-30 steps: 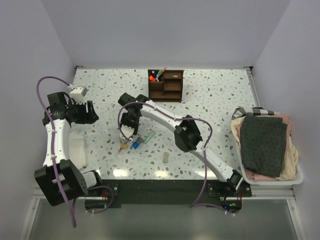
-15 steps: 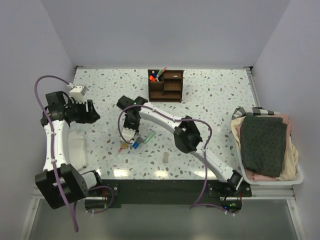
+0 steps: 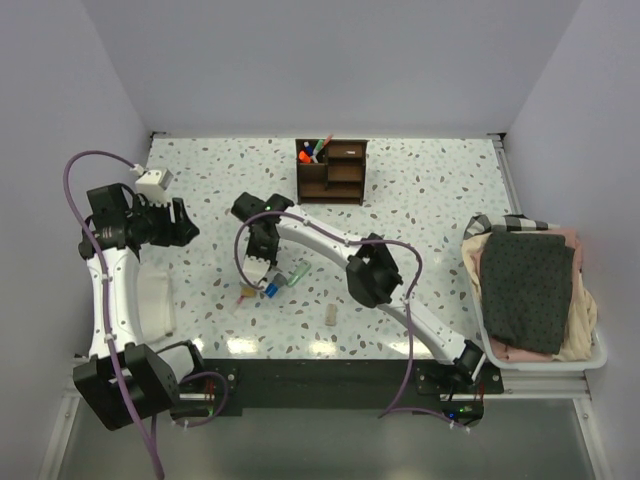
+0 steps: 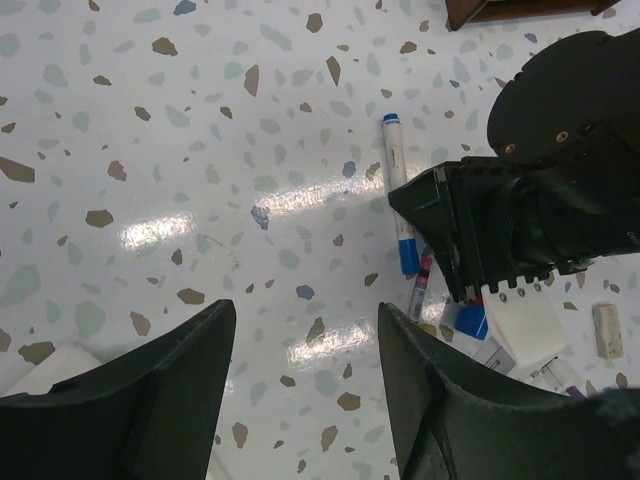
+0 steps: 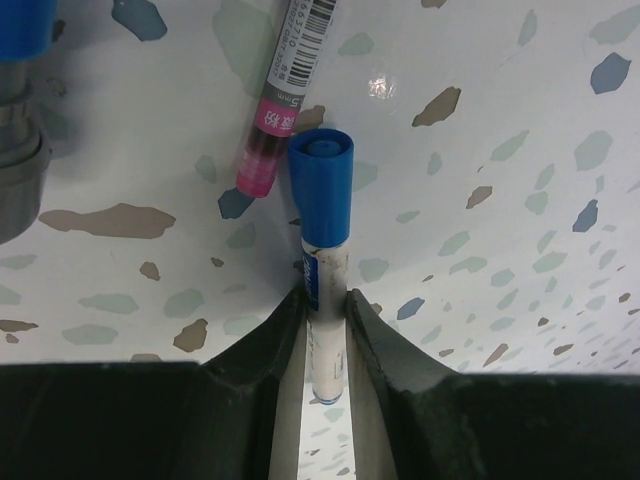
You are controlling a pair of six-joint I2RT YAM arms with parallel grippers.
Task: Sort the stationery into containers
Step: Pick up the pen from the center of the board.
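Looked like a robotics lab test cell, not a home or office. Was boxed in by plain pale walls (image 3: 330, 60) around a speckled table (image 3: 430, 200). Held a left arm (image 3: 105, 290) and a right arm (image 3: 315, 233) on a black base plate (image 3: 320, 375), trailing purple cables (image 3: 68, 180).
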